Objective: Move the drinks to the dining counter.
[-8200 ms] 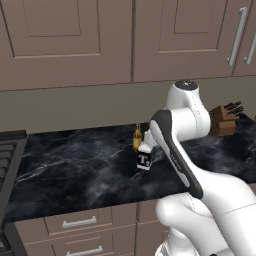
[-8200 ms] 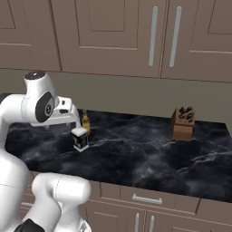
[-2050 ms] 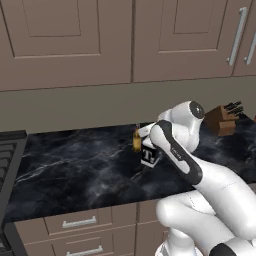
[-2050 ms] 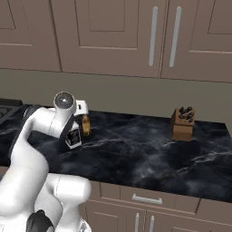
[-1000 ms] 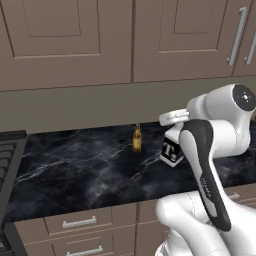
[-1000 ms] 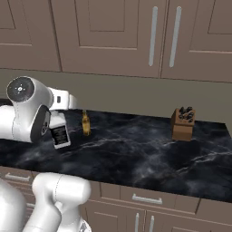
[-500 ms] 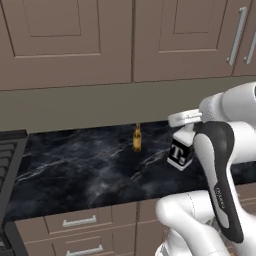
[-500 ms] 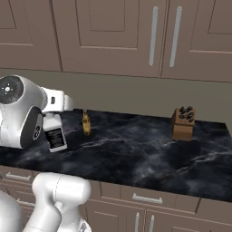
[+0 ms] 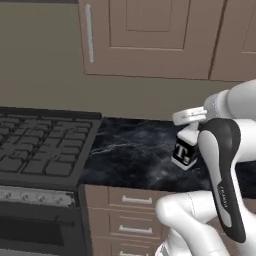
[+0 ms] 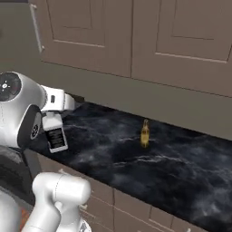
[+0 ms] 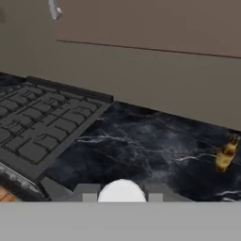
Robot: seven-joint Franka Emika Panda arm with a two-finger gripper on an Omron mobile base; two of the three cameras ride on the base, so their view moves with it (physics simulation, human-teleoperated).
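1. The gripper (image 9: pixel 191 116) grips the white bottle (image 9: pixel 185 149) by its cap, lifted clear above the marble worktop (image 9: pixel 130 155).
2. The beer bottle (image 10: pixel 144 133) stands on the worktop, right of the stove (image 9: pixel 40 150).

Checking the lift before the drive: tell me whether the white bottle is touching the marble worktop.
Apart. In the right base view the white bottle hangs from the end effector, tilted, with the marble worktop lying lower and beyond it.
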